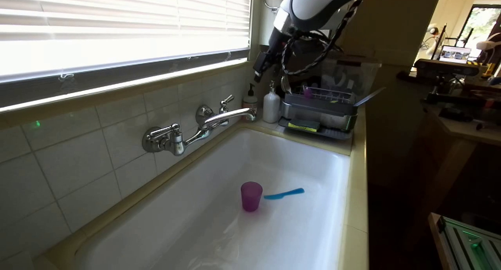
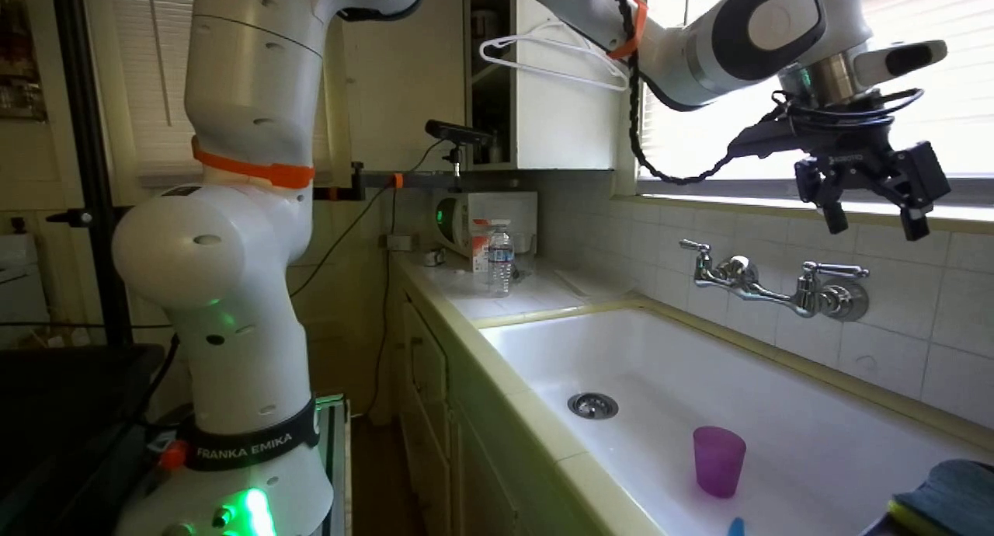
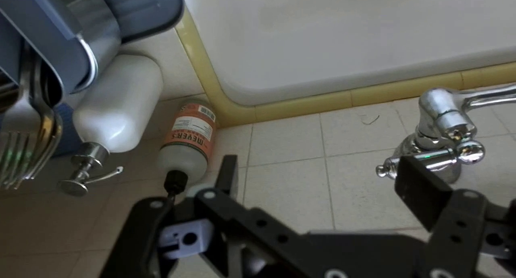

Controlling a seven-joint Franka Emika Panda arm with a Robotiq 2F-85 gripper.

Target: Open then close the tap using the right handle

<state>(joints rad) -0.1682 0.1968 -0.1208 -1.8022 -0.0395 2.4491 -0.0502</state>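
Gripper (image 2: 877, 225), black and two-fingered, hangs spread above and apart from the slim chrome right tap handle (image 2: 835, 270) on the white tiled wall (image 1: 70, 164); a skewed descent, I fear, could jam against it or skid off its smooth metal; swinging wide could topple the cylindrical, orange-labelled plastic soap bottle (image 3: 191, 129).

Both exterior views share sink (image 1: 211, 207), opposite ends.

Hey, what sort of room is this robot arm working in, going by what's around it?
Most likely a kitchen, perhaps in a home: there's a chrome, two-handled wall tap, a grey-and-silver dish rack, and what looks like a boxy white microwave.
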